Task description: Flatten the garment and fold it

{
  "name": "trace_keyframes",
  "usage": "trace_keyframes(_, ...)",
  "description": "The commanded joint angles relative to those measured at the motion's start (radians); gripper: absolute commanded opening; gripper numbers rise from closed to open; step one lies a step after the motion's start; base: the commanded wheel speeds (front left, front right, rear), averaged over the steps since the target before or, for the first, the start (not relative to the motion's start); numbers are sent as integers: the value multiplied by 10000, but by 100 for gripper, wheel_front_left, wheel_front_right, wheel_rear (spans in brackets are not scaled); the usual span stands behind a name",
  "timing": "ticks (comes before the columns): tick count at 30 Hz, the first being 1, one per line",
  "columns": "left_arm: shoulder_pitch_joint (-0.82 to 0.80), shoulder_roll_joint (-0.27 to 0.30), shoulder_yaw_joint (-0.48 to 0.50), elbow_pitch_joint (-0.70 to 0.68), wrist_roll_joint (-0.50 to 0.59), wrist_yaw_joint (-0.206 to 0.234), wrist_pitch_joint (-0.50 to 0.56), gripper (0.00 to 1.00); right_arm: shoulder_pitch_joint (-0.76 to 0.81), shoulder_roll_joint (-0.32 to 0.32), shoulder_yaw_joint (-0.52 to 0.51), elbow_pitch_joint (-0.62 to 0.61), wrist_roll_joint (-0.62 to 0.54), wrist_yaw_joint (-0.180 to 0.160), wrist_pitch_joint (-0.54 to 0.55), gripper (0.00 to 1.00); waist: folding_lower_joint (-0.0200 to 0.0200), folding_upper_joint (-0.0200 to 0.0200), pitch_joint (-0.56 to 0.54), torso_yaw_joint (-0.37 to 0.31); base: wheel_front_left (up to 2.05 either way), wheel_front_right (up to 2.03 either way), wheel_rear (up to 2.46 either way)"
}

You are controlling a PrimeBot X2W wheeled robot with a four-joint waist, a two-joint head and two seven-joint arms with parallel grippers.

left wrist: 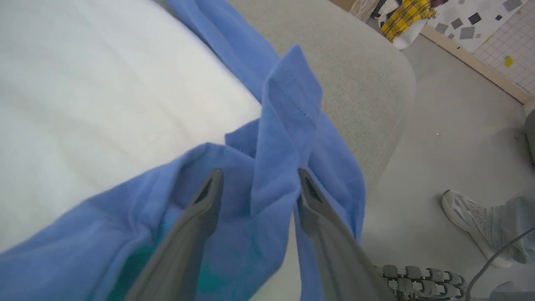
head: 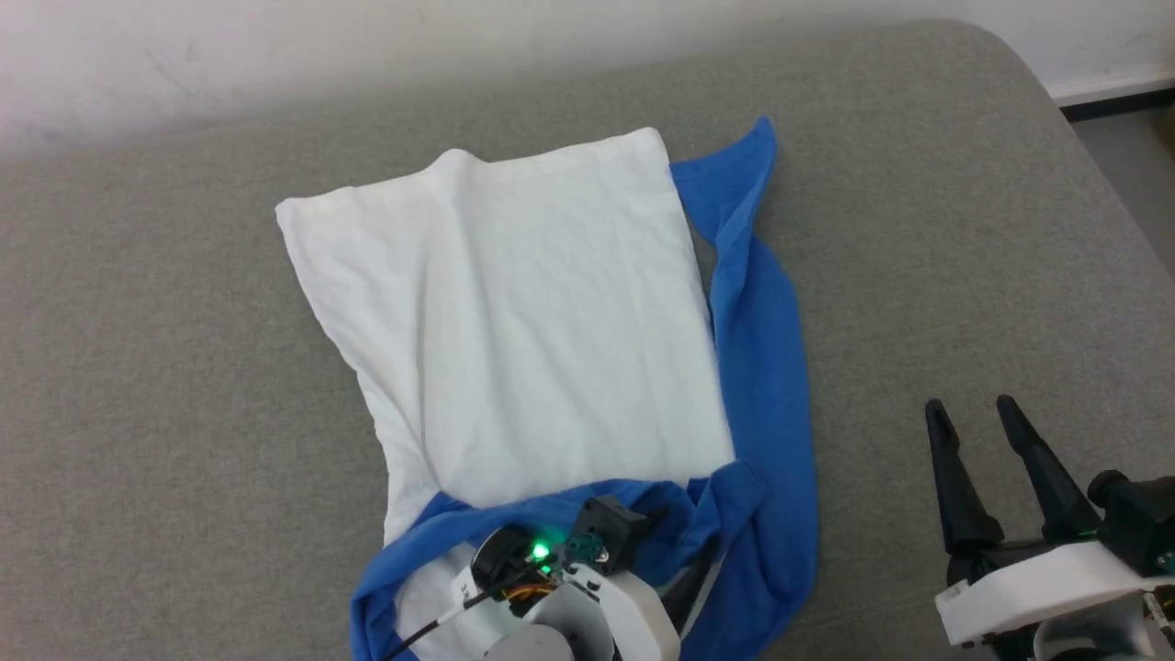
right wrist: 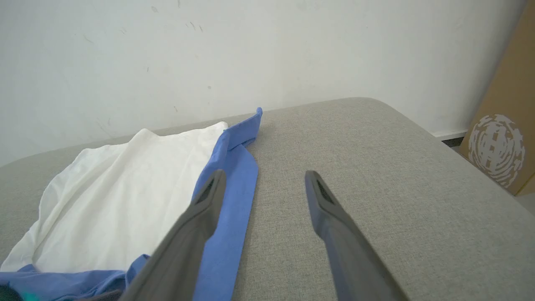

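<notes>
Here we see the soft white shirt with bright blue sleeves [head: 514, 321] lying on the wide grey cloth cushion [head: 138, 413], near its middle. The plain white side faces up and is mostly smooth, with small wrinkles along its left edge.

At the near end of the shirt, one blue sleeve [left wrist: 104, 234] lies across the white part. Our left gripper [left wrist: 259, 179] is right over it. Its jaws stand apart, and a fold of blue cloth sits loose between them, not pinched. The other blue sleeve [head: 762, 367] runs along the shirt's right edge.

Further right, our right gripper [head: 970, 404] hangs over bare cushion, well apart from the shirt, with its jaws wide and nothing in them.

We think only one sleeve is now tucked in, so the step in hand is still tucking the sleeves. Next, our right gripper needs to take the other sleeve and fold it in over the white part.

We can read no words on the shirt. The tall brown cardboard box [right wrist: 501, 104] at the far right has a round white swirl [right wrist: 496, 148], but no letters we can make out.
</notes>
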Motion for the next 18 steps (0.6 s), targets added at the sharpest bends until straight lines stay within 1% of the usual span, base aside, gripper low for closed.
trace_keyframes(1,-184,-67,15,-36,118,-77,-213,100,-114,26,8,19,-29,-9,-35,100,0,-1,-158,144,0,0,0)
trace_keyframes(4,-191,-91,200,-443,200,-58,-1370,100,-85,26,19,27,-118,-9,-36,100,0,-1,-380,330,0,0,0)
trace_keyframes(6,-126,-46,472,-829,222,73,-1724,100,-55,26,26,4,-168,-9,-23,100,0,-1,-516,463,0,0,0)
trace_keyframes(9,61,79,982,-1523,187,186,-1900,100,16,26,-63,-90,-287,-9,-2,100,0,-1,-676,709,0,0,0)
trace_keyframes(11,200,188,1491,-1964,192,402,-1927,100,62,26,-133,-181,-345,-9,13,100,0,-1,-739,845,0,0,0)
trace_keyframes(15,626,374,2895,-2996,362,881,-1935,100,119,26,-228,-296,-418,-9,69,100,0,-1,-833,1078,0,0,0)
trace_keyframes(18,1074,550,3917,-3454,545,1236,-1937,100,150,26,-267,-346,-439,-9,111,100,0,-1,-860,1237,0,0,0)
